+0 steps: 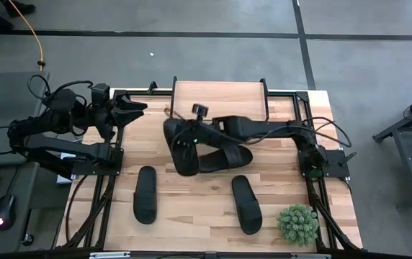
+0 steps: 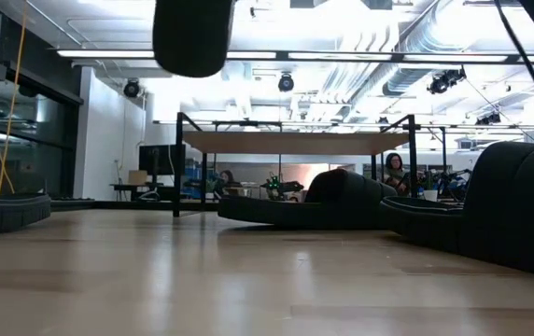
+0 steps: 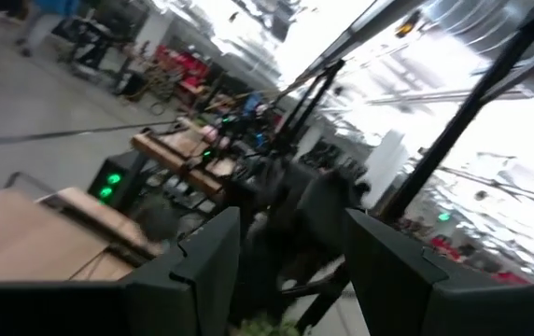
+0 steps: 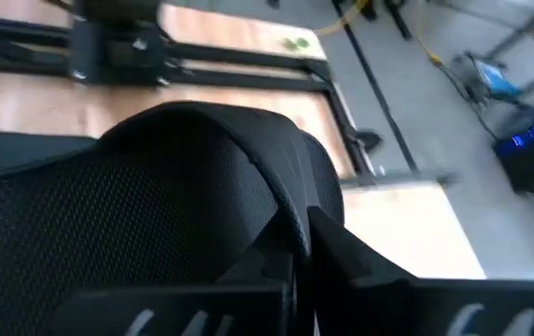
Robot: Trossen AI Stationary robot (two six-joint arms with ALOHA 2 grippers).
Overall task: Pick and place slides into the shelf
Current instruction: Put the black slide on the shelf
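Our right gripper [image 1: 179, 144] clamps a slide [image 4: 202, 187] before the shelf [image 1: 220, 97]; it may slip out or hit the shelf's legs.

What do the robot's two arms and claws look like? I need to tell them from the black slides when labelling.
Both are dark, nearly black jointed arms with loose black cables looping along them. The left claw ends in two pointed prongs; its fingers look like broad flat dark plates. The right claw carries a small green light, and a small dark camera sits beside its wrist.

Dark jointed arms, black cables
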